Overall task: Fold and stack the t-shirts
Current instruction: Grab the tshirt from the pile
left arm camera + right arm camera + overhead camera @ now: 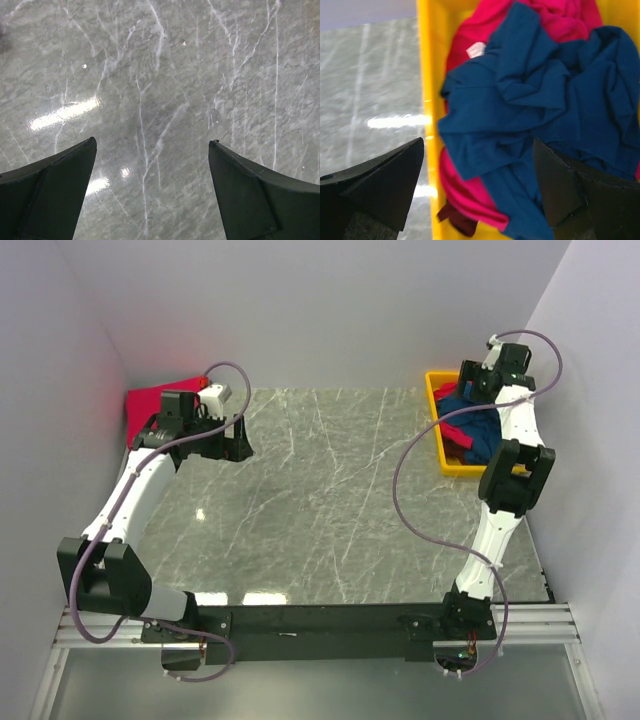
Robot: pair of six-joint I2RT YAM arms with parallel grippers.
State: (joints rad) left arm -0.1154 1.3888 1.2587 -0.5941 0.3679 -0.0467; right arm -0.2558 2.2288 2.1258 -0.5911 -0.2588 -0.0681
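From above, the yellow bin [437, 425] sits at the tabletop's [330, 510] far right corner under the right gripper [470, 388], and a red shirt [150, 405] lies at the far left corner near the left gripper [228, 445]. The right wrist view shows the bin's contents: a crumpled navy shirt [535, 95] over red-pink shirts [470, 192] and some maroon cloth [457, 220], with the fingers spread wide above them. The left wrist view shows marbled stone between equally spread fingers.

T-shirts [530, 100] in bin [427, 75], far right on table [330, 510]
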